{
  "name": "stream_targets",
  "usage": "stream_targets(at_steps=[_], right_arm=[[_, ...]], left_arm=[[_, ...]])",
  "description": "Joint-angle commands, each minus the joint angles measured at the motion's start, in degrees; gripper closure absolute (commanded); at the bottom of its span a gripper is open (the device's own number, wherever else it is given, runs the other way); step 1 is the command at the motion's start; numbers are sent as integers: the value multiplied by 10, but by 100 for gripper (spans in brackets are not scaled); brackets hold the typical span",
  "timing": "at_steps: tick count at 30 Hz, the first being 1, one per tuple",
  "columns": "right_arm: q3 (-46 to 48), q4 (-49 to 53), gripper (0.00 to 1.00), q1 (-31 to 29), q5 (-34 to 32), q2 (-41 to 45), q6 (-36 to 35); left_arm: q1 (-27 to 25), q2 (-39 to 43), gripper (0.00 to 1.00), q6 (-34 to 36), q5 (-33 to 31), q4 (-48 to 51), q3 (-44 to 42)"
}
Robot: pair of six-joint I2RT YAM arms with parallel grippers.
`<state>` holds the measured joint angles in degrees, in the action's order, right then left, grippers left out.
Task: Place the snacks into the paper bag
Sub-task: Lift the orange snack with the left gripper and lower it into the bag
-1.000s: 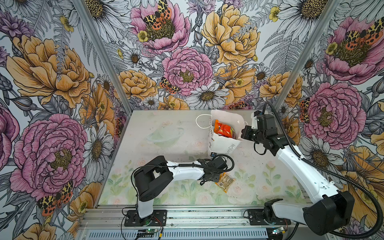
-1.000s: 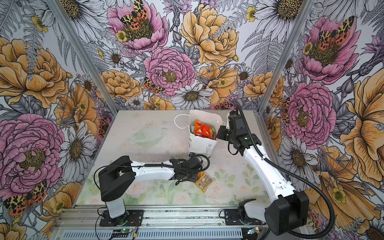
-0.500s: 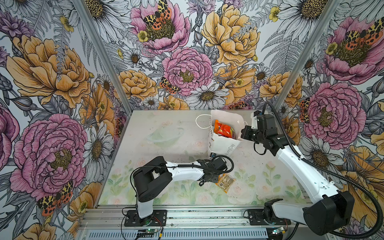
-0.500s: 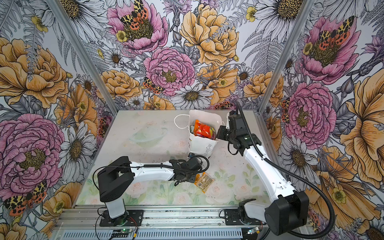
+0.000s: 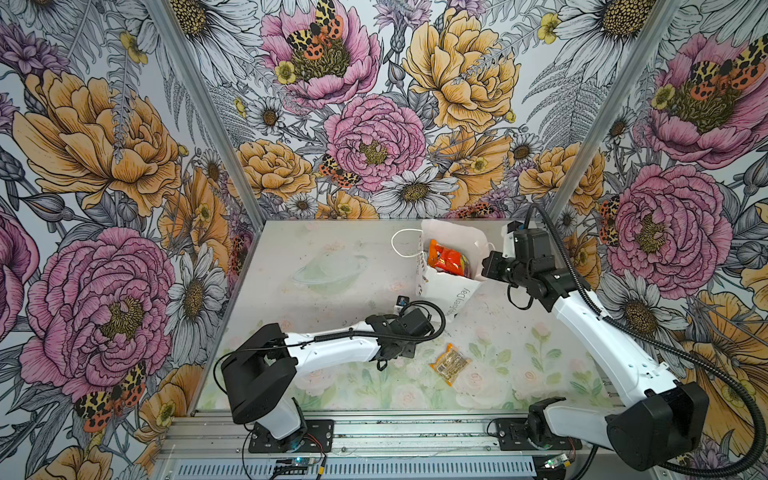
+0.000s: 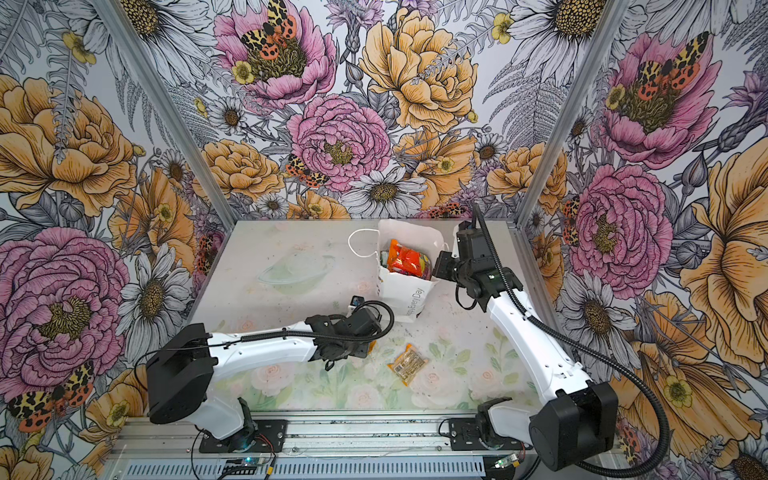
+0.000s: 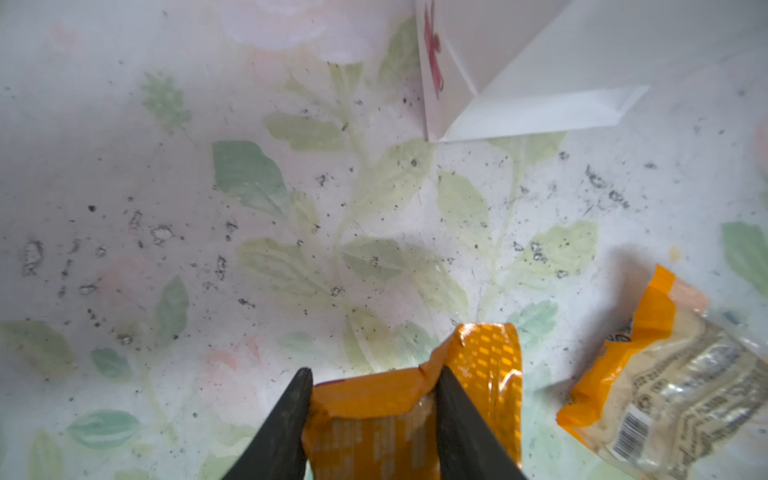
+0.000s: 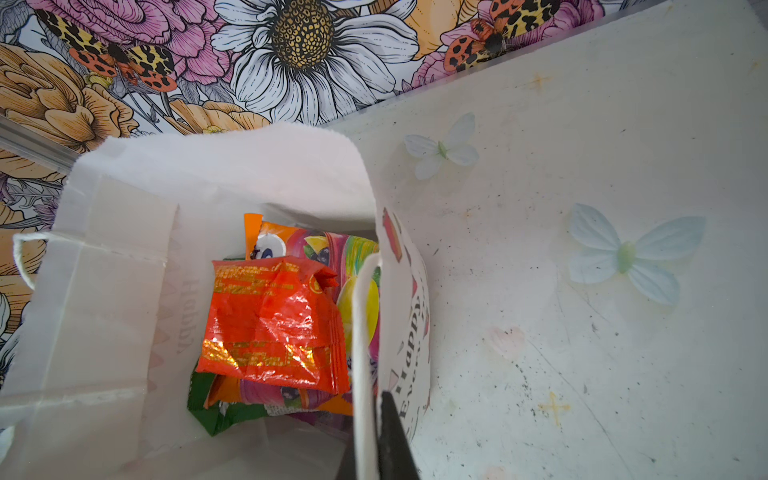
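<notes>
The white paper bag [image 5: 449, 286] [image 6: 405, 291] stands at the back right of the table, mouth open. Inside it lie a red-orange packet [image 8: 270, 324] on top, a fruit-printed orange packet [image 8: 311, 241] and a green packet [image 8: 216, 415] beneath. My right gripper [image 8: 380, 419] [image 5: 484, 266] is shut on the bag's near wall [image 8: 409, 316] at the rim. In the left wrist view my left gripper [image 7: 374, 386] is shut on a small orange packet [image 7: 374, 419], low over the table. A clear packet with orange ends [image 5: 451, 363] [image 6: 407, 363] [image 7: 665, 386] lies flat beside it.
One white cord handle [image 5: 401, 243] hangs off the bag's left side. The bag's lower corner [image 7: 519, 62] is a short way beyond the left gripper. Flowered walls close the table on three sides, and the metal rail [image 5: 374, 428] with both arm bases runs along the front.
The left arm has moved left and a little up, staying low by the two packets at the front. The right arm holds still at the bag's rim.
</notes>
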<state>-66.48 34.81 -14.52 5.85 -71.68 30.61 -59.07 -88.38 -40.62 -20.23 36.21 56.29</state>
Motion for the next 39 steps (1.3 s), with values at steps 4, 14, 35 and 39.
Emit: stream_targets(at_steps=[4,14,35,39], right_arm=[[-2,13,100,3,5,0,2],[-1,13,100,2,7,2,4],[-10,13,100,-1,12,-1,0],[-11,12,100,0,14,-2,2]], left_arm=[[47,100,55,3,-21,2,-19],[165,230,56,56,-9,12,-15],[126,90,56,206,24,22,369],[119,32,57,214,42,27,435]])
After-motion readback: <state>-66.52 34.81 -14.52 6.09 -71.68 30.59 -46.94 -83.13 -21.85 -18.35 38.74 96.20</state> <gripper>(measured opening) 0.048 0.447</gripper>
